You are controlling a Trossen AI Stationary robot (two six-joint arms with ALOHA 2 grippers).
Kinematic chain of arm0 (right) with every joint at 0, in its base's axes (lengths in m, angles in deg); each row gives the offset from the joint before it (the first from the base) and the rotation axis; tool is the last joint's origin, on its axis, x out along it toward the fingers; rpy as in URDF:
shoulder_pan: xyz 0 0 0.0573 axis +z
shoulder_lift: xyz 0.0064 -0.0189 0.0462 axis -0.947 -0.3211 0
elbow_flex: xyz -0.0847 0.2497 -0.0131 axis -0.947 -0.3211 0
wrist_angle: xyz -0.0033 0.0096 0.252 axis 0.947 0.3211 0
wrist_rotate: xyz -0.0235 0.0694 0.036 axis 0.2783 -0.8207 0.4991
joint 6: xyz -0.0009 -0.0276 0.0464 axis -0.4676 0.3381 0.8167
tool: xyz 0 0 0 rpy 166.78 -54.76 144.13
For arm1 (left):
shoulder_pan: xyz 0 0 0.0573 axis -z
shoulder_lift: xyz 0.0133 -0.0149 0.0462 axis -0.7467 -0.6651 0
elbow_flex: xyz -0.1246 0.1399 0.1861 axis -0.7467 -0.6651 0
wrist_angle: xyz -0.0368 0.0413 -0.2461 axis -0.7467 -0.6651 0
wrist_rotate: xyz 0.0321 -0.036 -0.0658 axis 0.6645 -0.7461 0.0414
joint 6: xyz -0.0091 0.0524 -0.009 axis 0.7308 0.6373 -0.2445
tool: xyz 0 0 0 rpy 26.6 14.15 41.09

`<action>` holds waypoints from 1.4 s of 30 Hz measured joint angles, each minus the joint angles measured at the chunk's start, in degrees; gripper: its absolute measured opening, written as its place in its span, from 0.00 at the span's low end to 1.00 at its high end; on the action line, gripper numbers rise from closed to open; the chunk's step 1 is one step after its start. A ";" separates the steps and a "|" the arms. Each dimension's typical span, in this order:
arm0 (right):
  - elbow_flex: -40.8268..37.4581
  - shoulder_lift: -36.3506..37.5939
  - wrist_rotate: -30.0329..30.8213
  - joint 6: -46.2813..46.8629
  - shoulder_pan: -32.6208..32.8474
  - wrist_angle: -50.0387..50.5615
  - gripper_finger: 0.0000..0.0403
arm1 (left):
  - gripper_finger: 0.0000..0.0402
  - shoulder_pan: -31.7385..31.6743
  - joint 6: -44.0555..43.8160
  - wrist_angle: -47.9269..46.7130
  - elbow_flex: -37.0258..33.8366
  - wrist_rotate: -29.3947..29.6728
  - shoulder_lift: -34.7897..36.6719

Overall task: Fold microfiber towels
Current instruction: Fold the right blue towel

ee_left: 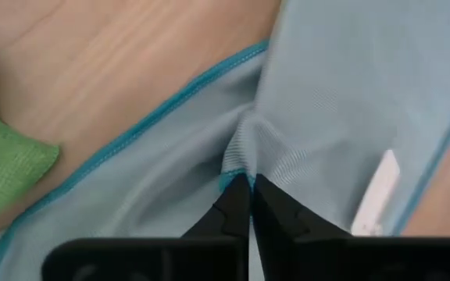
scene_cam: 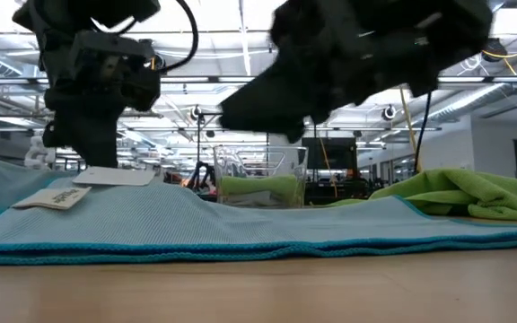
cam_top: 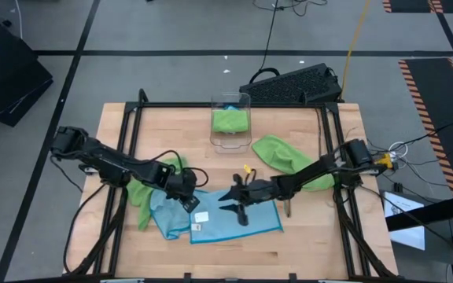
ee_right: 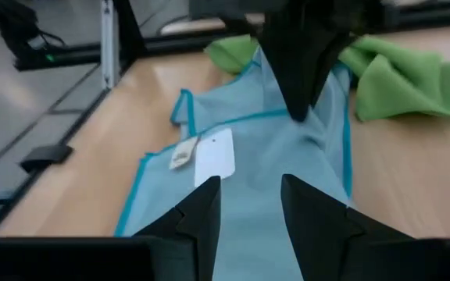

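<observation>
Left end effector (ee_left: 248, 187): pinched tight on a puckered fold at the hem of the light blue towel (cam_top: 226, 220), at the towel's far-left part. That's the working grip!
Right end effector (ee_right: 248, 211): fingers partly apart, holding nothing, hovering over the towel's middle, just right of the left one.
Light blue towel: spread on the near-centre of the bench (cam_top: 305, 251), long axis running left to right, white tag (cam_top: 201, 217) showing on top beside the left end effector.
Key relation: the bulk of the cloth lies to the right and near side of the pinched hem, so a fold would likely carry that hem across toward the right arm.
Other towels: one lime green towel (cam_top: 285, 153) bunched at far right, a little apart from the blue one's far-right corner; another green towel (cam_top: 144, 192) under the left arm.
Clear bin (cam_top: 230, 122): far centre, green cloth inside, well apart.
Open room: bare wood along the near edge and near right; the far side is mostly bare too.
</observation>
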 joint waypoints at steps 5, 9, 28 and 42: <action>6.73 -5.08 -1.04 -0.42 -2.21 3.75 0.32 | 0.02 2.41 -2.44 -1.51 0.30 1.53 1.83; 10.65 -8.01 -7.71 -1.46 -4.90 3.94 0.35 | 0.03 4.17 -3.65 -1.32 0.38 2.60 1.99; 20.02 -13.19 -20.85 -5.10 -10.58 10.26 0.46 | 0.03 8.67 -5.31 0.12 1.00 8.69 3.24; 22.96 -14.36 -22.03 -3.84 -10.21 10.12 0.46 | 0.01 9.28 -4.62 3.32 0.98 10.16 3.21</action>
